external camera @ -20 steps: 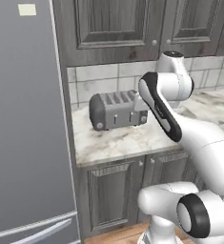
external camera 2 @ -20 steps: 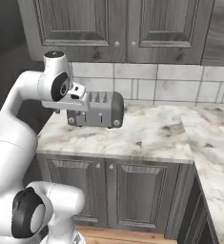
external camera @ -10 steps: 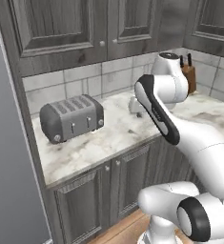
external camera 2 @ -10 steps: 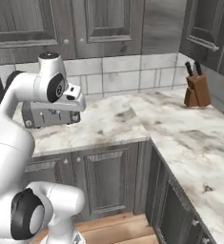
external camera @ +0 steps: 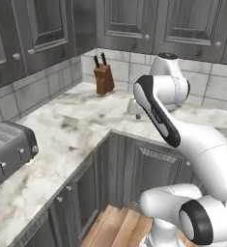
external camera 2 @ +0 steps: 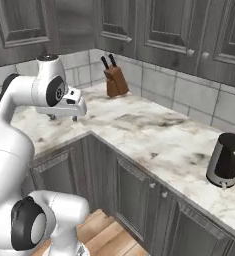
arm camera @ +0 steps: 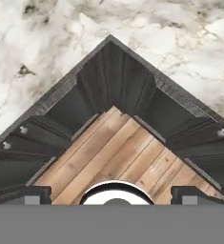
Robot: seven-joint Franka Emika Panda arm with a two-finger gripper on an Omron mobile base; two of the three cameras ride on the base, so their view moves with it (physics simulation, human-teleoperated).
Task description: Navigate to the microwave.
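The microwave is out of view. My gripper [external camera 2: 63, 118] hangs over the floor by the inner corner of the marble counter [external camera 2: 154, 135], held at about counter height in front of the arm. From the left base view the gripper [external camera: 136, 112] sits just past the counter's edge. In the hand view its fingertips [arm camera: 37, 194] stand far apart, open, with nothing between them, and they look down on the counter corner and the wooden floor [arm camera: 118, 147].
A brown knife block [external camera: 104, 77] [external camera 2: 116, 80] stands against the tiled back wall. A grey slotted toaster [external camera: 8, 152] sits on the counter at the left. A black cylindrical appliance [external camera 2: 226, 160] stands at the right. Dark cabinets run above and below the counter.
The base has turned, so the whole scene shifted left: the fridge left the picture, the toaster slid to the left edge, and the counter corner, knife block and black appliance came in.
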